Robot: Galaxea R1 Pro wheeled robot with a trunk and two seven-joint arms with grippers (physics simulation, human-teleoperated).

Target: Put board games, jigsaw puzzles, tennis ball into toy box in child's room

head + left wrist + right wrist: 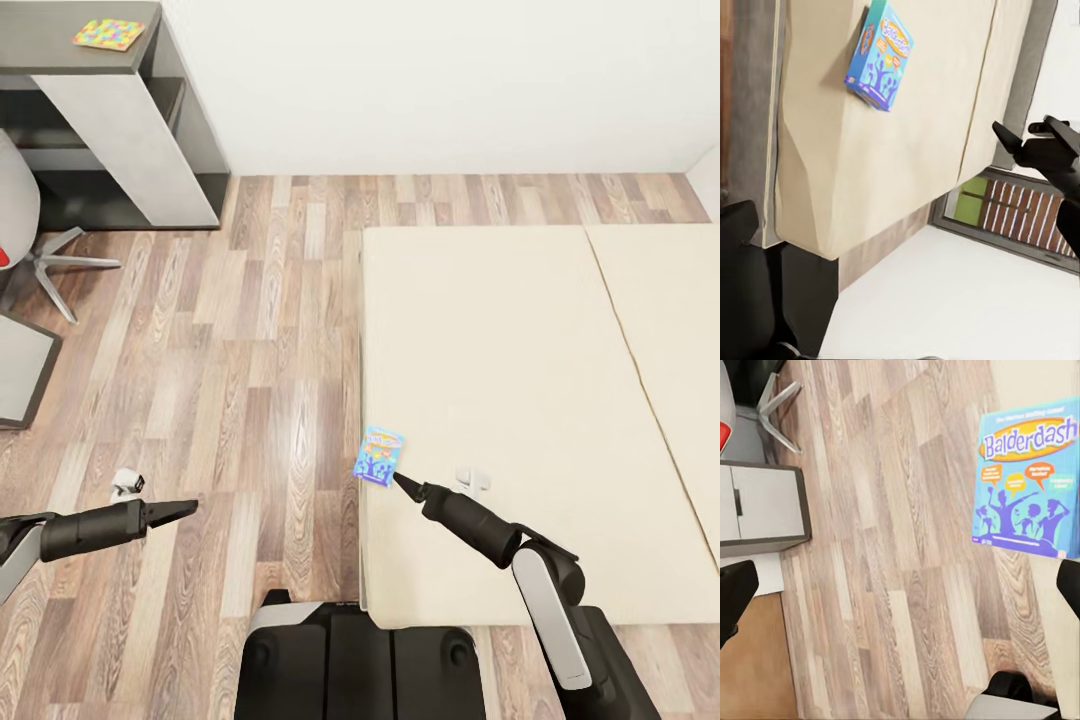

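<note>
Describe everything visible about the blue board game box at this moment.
The blue board game is a flat rectangular box with a glossy printed cover: "Balderdash" in an orange oval, dark blue cartoon figures with orange speech bubbles. It is shut and looks intact. It sits at the left edge of the cream bed, partly overhanging the wood floor. The right tool points at its near edge; whether it touches or grips the box cannot be told.

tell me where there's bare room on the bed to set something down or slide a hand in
Most of the bed is bare: the whole cream stretch from the blue board game back to the wall, and the far half past the mattress seam. The one crowded spot is the near floor-side edge, where the game and the right gripper meet.
</note>
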